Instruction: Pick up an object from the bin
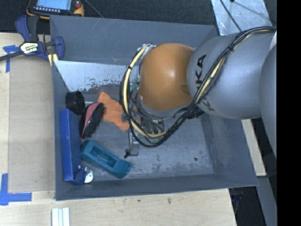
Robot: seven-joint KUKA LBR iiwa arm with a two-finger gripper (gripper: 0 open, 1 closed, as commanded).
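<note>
Just right of the teal case, my end effector hangs; wide or narrow, I cannot tell.

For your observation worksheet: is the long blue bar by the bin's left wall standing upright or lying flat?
Lying flat: the blue bar runs lengthwise along the floor of the bin, its long side facing up.

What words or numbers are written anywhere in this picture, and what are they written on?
"KA": black letters on the big silver-grey robot arm; only these two can be made out.
Small dark device with a blue-lit screen, above the bin: its marks are too small to read.
Teal flat plastic case and long blue bar in the bin: no writing can be seen on them.
</note>
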